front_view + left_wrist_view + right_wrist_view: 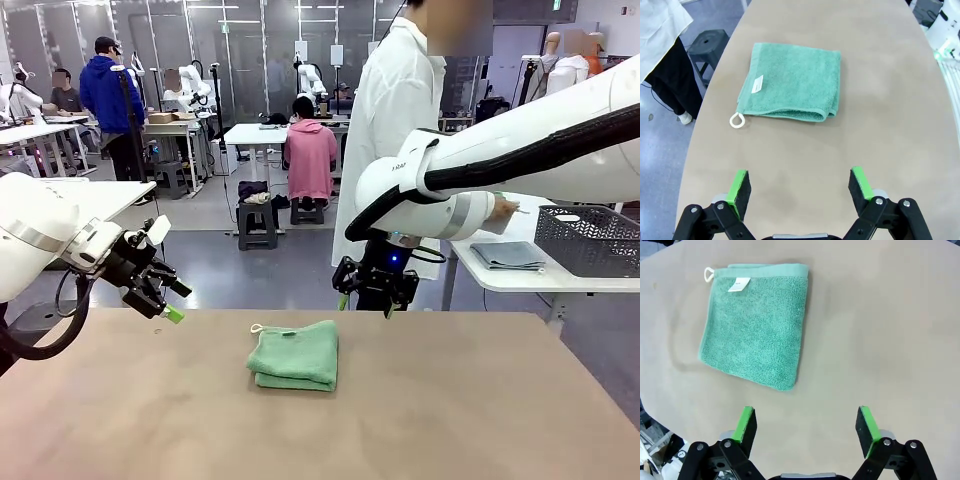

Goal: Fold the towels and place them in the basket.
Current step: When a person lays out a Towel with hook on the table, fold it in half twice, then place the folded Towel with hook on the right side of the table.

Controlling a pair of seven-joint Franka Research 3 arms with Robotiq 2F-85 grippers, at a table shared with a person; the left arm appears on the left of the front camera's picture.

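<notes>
Brown surface (450,420) spread across the lower frame, with the folded green towel (294,355) lying flat at its centre. Left jaws hung wide open and empty at the left edge of the frame. Right jaws, equally wide and empty, hung over the far edge, up and right of that towel. At far right, a grey-blue towel (508,254) lay just beside the dark mesh basket (590,240) on a white side surface (500,281).

No text coming through legibly anywhere. White tag (757,84) lying on green towel (795,82), near loop corner: print showing only as faint grey lines, too small for reading. Small dark marking (398,166) sitting on right arm (470,160) shell near joint, front view: blurring out, letters not resolving.
</notes>
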